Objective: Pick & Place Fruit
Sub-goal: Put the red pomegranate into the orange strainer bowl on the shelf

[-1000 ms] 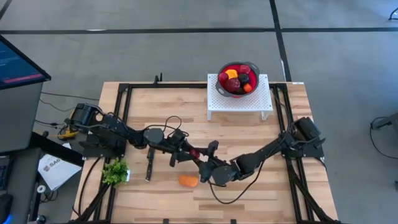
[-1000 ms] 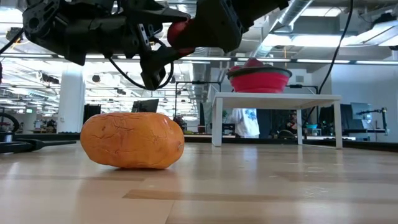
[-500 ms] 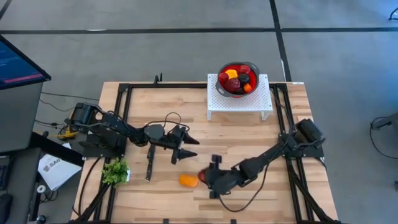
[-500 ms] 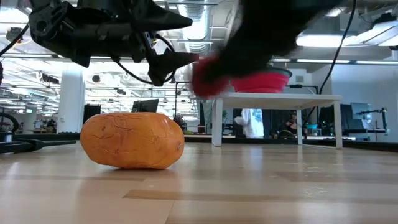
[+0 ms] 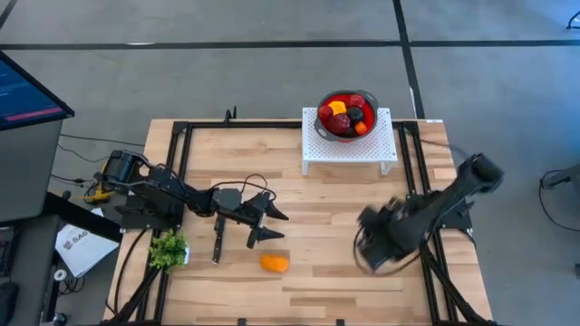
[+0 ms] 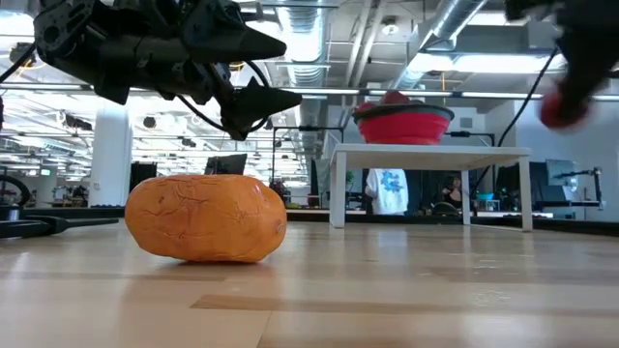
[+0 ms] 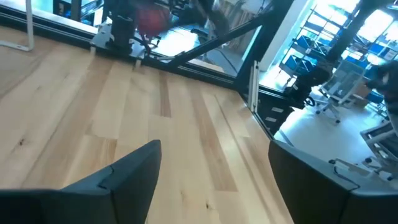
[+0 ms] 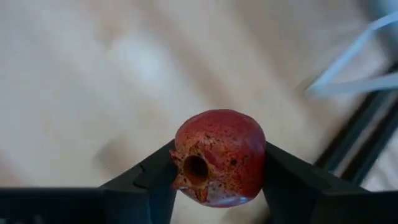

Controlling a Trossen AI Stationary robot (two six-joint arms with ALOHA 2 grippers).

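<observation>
**Red fruit held in right gripper; left gripper empty and spread**

Right gripper [image 8: 217, 180] was clamped on a red fruit [image 8: 217, 155], one dark finger pressed to each side; the piece was speckled, with a small round hole in its face. In the high view this gripper [image 5: 373, 237] sat in the right half of the frame, over the bare wood of the table [image 5: 335, 290], below and right of the white stand [image 5: 349, 154]. It was blurred there, and the fruit could not be picked out from above. In the low view a red blur showed at the right edge, upper part of the frame, well above the tabletop.

Left gripper [image 5: 267, 225] was left of centre in the high view, fingers spread apart with nothing between them. The left wrist view showed only bare wood between its two dark fingers [image 7: 124, 180].

An orange fruit [image 5: 275, 263] lay on the table just below the left gripper, apart from it. In the low view it filled the left foreground [image 6: 206, 218], resting on the wood.

The red bowl [image 5: 345, 113] stood on the white stand, upper centre-right of the high view, holding several pieces: red, dark, yellow and orange.

A black-handled knife [image 5: 217, 243] lay left of the left gripper. A leafy green bunch [image 5: 168, 249] sat at the table's left edge.
</observation>
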